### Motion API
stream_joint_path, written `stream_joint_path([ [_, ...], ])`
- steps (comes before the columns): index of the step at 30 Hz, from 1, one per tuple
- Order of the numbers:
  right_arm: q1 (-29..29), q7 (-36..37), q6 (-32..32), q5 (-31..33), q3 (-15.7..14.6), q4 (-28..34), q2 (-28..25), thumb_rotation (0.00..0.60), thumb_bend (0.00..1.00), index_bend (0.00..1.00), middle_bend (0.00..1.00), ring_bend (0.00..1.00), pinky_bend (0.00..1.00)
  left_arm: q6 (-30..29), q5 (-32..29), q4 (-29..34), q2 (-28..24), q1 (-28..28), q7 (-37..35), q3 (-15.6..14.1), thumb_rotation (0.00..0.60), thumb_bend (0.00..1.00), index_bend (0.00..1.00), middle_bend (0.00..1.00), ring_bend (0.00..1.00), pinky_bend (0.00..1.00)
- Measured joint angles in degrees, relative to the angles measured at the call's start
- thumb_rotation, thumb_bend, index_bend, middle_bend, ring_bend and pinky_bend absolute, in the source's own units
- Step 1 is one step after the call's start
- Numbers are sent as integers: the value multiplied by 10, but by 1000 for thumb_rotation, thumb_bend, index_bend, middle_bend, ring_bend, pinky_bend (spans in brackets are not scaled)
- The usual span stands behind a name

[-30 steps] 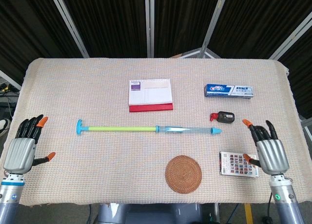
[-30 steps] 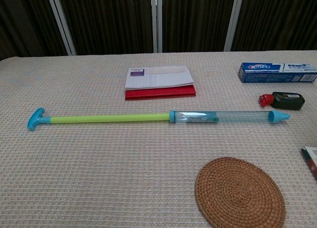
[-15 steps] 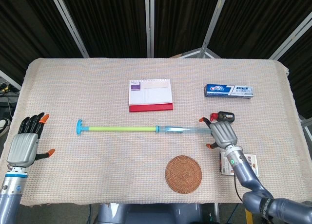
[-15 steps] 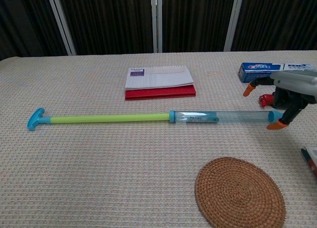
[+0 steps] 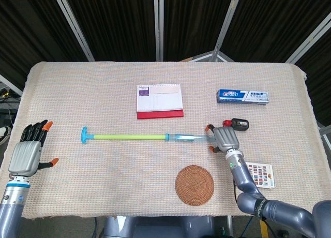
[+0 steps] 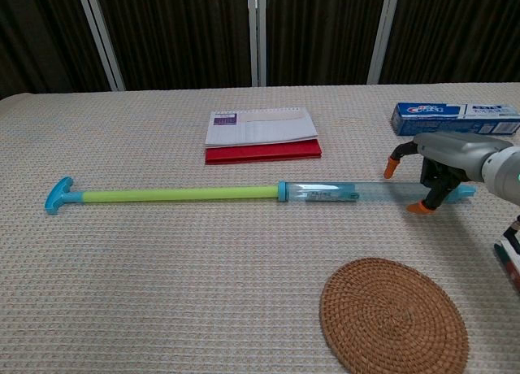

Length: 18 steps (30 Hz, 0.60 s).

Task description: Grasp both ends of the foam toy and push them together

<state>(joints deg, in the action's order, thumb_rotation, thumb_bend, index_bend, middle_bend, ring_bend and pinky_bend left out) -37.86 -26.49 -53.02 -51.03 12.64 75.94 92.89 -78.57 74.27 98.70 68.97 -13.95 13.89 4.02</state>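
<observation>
The foam toy (image 5: 129,137) lies across the middle of the table: a blue T-handle on the left, a green rod, then a clear blue tube (image 6: 341,193) on the right. My right hand (image 5: 225,139) hovers over the tube's right end, and its orange fingertips (image 6: 418,206) straddle the tube without closing on it. The tube's blue tip (image 6: 465,191) pokes out beyond the right hand (image 6: 451,150). A short way left of the T-handle (image 6: 58,195), my left hand (image 5: 26,154) stays at the table's left edge with its fingers spread and nothing in it. The chest view does not show it.
A white and red notebook (image 5: 159,101) lies behind the toy. A toothpaste box (image 5: 242,96) and a small black and red object (image 5: 239,124) sit at the back right. A woven coaster (image 5: 194,184) and a card pack (image 5: 259,175) lie near the front.
My right hand swept in from the table's right edge to the tube's right end and then slid slightly left along it. The left hand barely moved. The toy stayed put.
</observation>
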Motion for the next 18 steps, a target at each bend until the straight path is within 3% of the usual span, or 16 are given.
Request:
stream_joint_path([
  [18,-6,16,-12,-11,-6,-64,43,600,177,405,1000,1000,1000,8,-5,2,1,1,7,3,600,0,0,0,0,0],
])
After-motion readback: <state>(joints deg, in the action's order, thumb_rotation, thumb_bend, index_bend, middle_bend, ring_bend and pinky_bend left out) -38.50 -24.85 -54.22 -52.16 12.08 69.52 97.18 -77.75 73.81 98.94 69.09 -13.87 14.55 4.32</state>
